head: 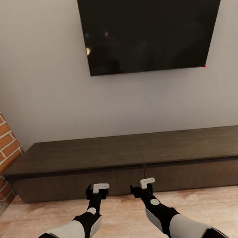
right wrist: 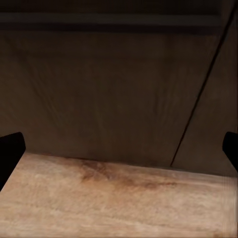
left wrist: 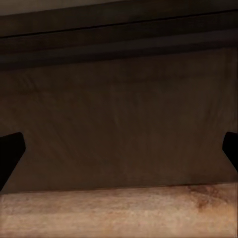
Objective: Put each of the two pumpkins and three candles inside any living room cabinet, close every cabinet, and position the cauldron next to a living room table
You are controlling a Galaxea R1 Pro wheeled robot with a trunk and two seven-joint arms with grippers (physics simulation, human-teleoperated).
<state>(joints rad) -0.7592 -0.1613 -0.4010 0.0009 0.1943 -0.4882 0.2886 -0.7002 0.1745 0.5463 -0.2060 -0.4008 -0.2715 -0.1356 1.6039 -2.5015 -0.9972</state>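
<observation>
The cabinet (head: 129,150) is a long, low, dark-brown console against the wall, and its drawer fronts sit flush and closed. My left gripper (head: 97,191) hovers just in front of the left drawer front (left wrist: 119,114), open and holding nothing. My right gripper (head: 143,186) is close beside it, also open and holding nothing. It faces the vertical seam (right wrist: 198,104) between two drawer fronts. In both wrist views the dark fingertips (left wrist: 10,151) (right wrist: 10,148) stand far apart. The pumpkins, candles, cauldron and table are out of view.
A large black TV (head: 150,26) hangs on the grey wall above the console. A red brick wall (head: 0,143) juts in at the left end. Pale wooden floor (head: 127,212) runs under both arms up to the cabinet's base.
</observation>
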